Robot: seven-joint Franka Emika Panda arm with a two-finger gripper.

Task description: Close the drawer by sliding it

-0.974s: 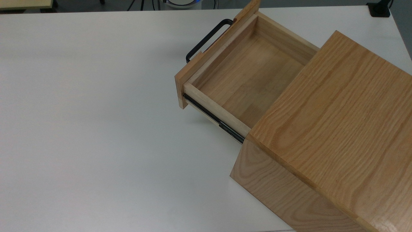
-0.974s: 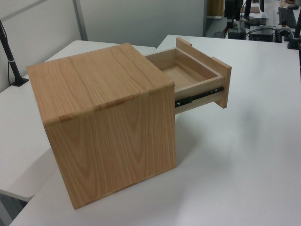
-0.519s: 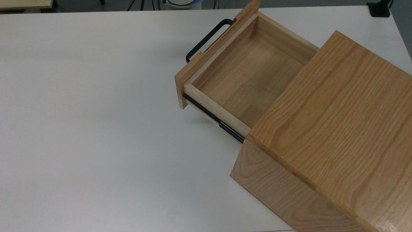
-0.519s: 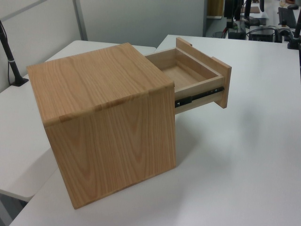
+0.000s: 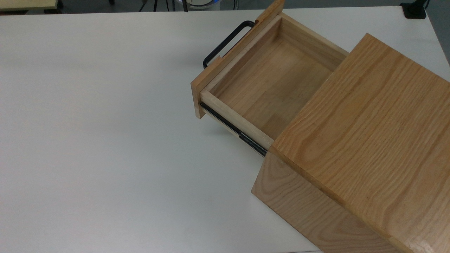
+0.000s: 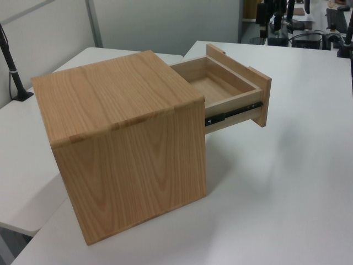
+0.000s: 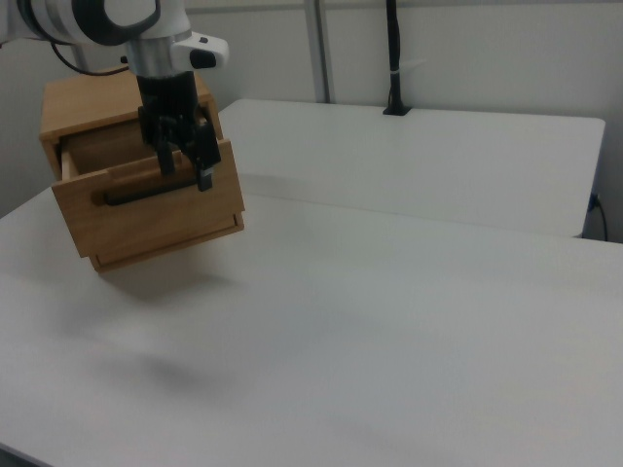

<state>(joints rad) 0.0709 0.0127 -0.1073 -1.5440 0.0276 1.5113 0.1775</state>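
Clearly the shallow light-wood drawer (image 5: 267,77) stands far out of the large oak box casing (image 5: 365,140) on the white worktop (image 5: 105,140), so the black two-finger gripper (image 7: 185,165), parted and holding nothing, should press the flat front panel (image 7: 146,209) squarely, along the rails.

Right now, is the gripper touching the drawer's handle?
Apart. In the top view the handle has only bare table around it, nothing against it; in the right view the gripper just overlaps the drawer by line of sight.

White rounded arm (image 7: 97,19) with dark grey joint bands — black gripper (image 7: 185,165), two slim black fingers.
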